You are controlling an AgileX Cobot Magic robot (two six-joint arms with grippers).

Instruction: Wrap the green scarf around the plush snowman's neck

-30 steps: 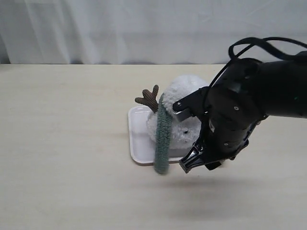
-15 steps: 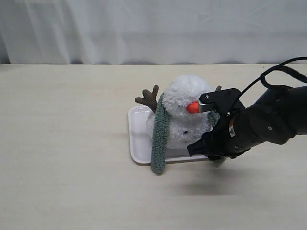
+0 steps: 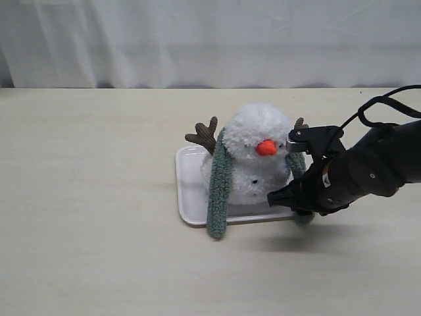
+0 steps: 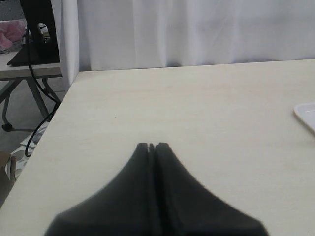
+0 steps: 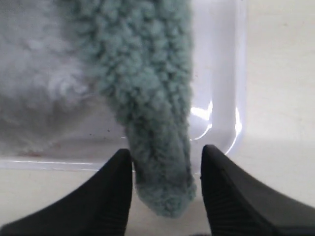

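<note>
The plush snowman (image 3: 250,131) is recorded upright on a white tray (image 3: 189,197), centre frame in the exterior view. The green scarf (image 3: 218,184) is draped about the neck (image 3: 247,157), both ends hanging. The right hand (image 5: 166,150) is held apart, astride the right-side scarf end. The left hand (image 4: 151,146) is pressed together, empty, above the tabletop (image 4: 197,108).

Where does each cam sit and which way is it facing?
Exterior: off the arms, faces the curtain across the table; sees the plush snowman, white tray and right arm.
Left wrist: on the left arm, looks over the table toward the curtain; shut left hand in front.
Right wrist: on the right arm, looks down at the green scarf end between the open right hand fingers.
Shared: exterior and right wrist both show green scarf, white tray, plush snowman.
</note>
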